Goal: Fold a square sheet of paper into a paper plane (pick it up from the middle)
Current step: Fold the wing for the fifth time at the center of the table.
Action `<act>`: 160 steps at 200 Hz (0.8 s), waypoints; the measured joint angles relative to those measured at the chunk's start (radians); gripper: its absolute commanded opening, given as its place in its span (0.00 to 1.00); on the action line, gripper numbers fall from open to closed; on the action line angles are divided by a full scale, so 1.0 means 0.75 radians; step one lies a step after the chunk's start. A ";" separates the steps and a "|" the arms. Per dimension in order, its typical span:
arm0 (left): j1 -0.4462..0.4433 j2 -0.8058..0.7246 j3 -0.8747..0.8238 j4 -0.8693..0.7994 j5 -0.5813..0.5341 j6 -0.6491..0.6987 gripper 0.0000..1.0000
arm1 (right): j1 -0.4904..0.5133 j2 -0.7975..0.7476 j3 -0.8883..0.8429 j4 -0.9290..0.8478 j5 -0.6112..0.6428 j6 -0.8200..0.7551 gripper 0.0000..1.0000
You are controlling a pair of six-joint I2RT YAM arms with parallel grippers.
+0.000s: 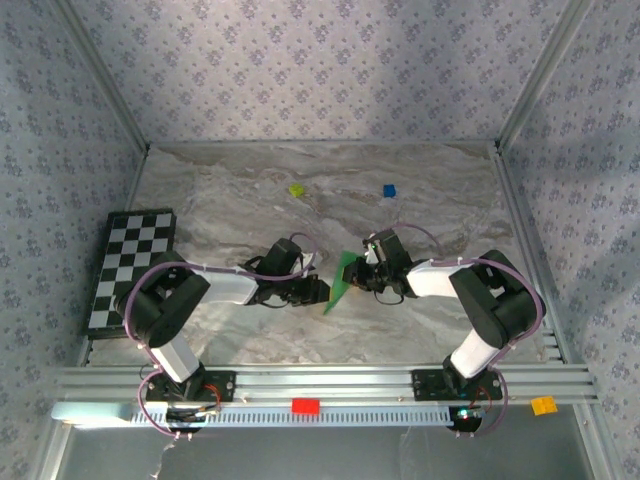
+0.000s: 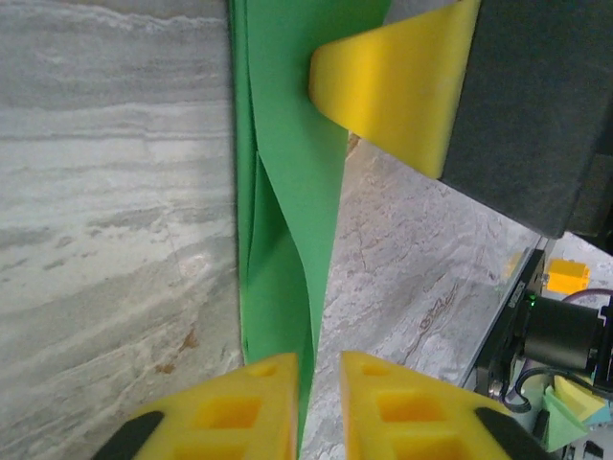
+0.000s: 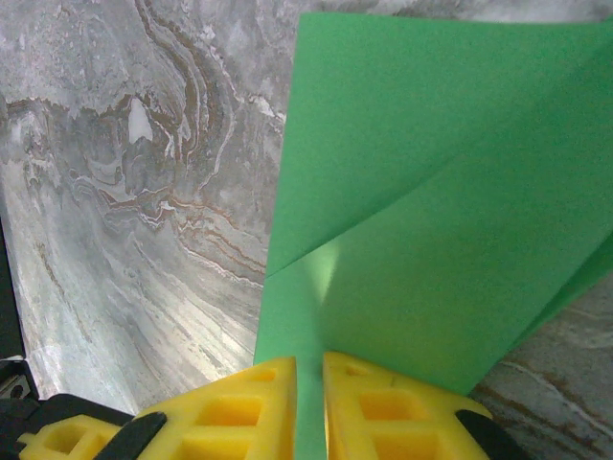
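The bright green paper (image 1: pixel 343 276) is folded into a narrow pointed shape between both arms. My right gripper (image 1: pixel 368 260) is slightly open against its upper end; in the right wrist view the paper (image 3: pixel 431 211) shows a diagonal crease and is seen behind the slightly parted fingers (image 3: pixel 263 402) of that gripper (image 3: pixel 309 369). My left gripper (image 2: pixel 319 369) stands slightly open, the paper's (image 2: pixel 287 172) layered edge hanging in the gap against the left finger (image 2: pixel 254 407). The right gripper's yellow finger (image 2: pixel 393 86) rests against the paper's far end.
A black-and-white checkerboard (image 1: pixel 135 268) lies at the table's left edge. A tiny yellow-green block (image 1: pixel 296 189) and a blue block (image 1: pixel 389 190) sit further back. A red block (image 1: pixel 305 405) and an orange one (image 1: pixel 542 404) rest on the front rail.
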 measured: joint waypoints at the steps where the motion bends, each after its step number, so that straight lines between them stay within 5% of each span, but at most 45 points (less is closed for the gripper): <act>1: 0.000 0.002 0.000 0.001 0.002 0.001 0.15 | 0.000 0.000 0.000 0.000 0.000 0.000 0.17; 77: 0.000 0.056 0.002 0.009 0.033 -0.002 0.01 | -0.002 0.001 0.000 0.001 0.000 0.000 0.17; 160: -0.007 0.071 -0.015 0.024 0.027 0.028 0.09 | -0.005 0.006 0.000 0.004 -0.010 0.001 0.17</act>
